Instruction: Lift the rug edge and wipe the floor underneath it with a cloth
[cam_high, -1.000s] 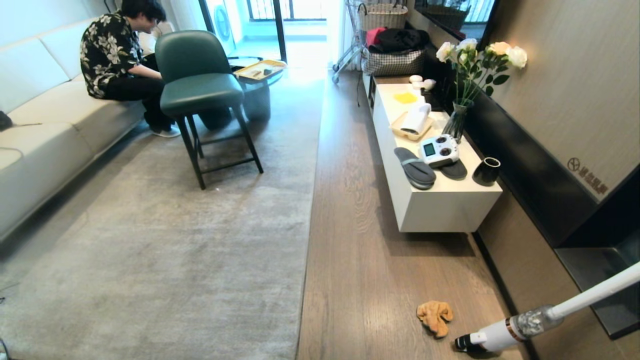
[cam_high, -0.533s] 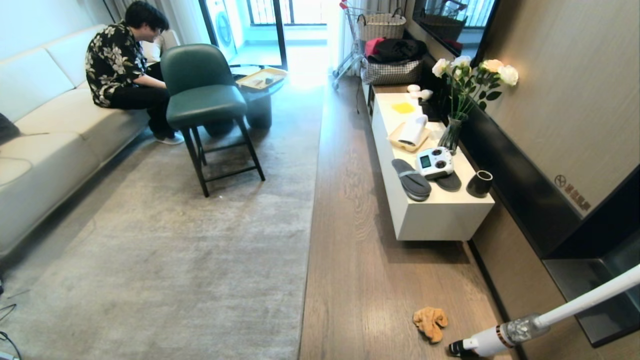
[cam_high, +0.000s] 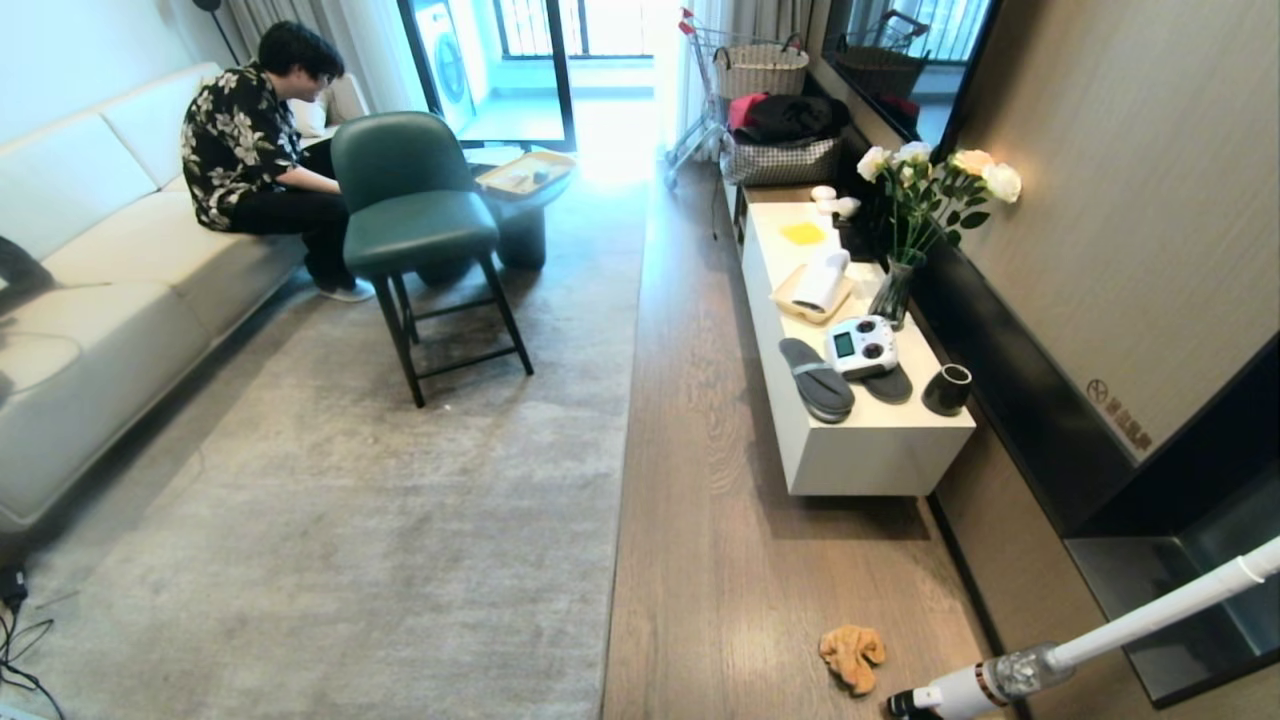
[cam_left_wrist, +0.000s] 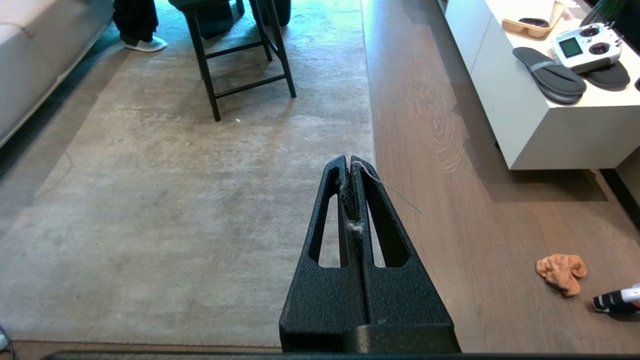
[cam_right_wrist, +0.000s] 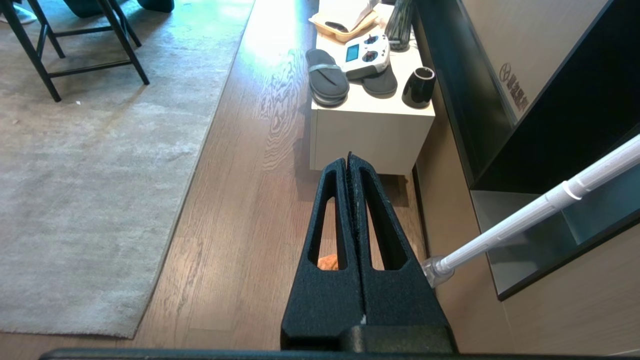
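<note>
One rug, one cloth, both end effectors closed and empty.

One large grey rug (cam_high: 380, 520) covers the floor (cam_high: 700, 480) on the sofa side; its rug edge (cam_high: 622, 450) runs straight along the bare planks and lies flat. One white sofa (cam_high: 90, 300) holds one seated person (cam_high: 250, 160), with one green chair (cam_high: 420, 210) standing on the rug beside them. One white worktop (cam_high: 860, 440) along the wall carries two grey slippers (cam_high: 818, 378), one remote controller (cam_high: 862, 346), one black cup (cam_high: 946, 388) and one vase of flowers (cam_high: 905, 230). One white vacuum (cam_high: 1050, 655) lies near the worktop's near end. The one orange cloth (cam_high: 852, 655) lies crumpled on the floor just beside the vacuum's tip, well apart from the rug edge. The left end effector (cam_left_wrist: 350, 165) and right end effector (cam_right_wrist: 349, 161) are each pressed fully together, gripping nothing.
</note>
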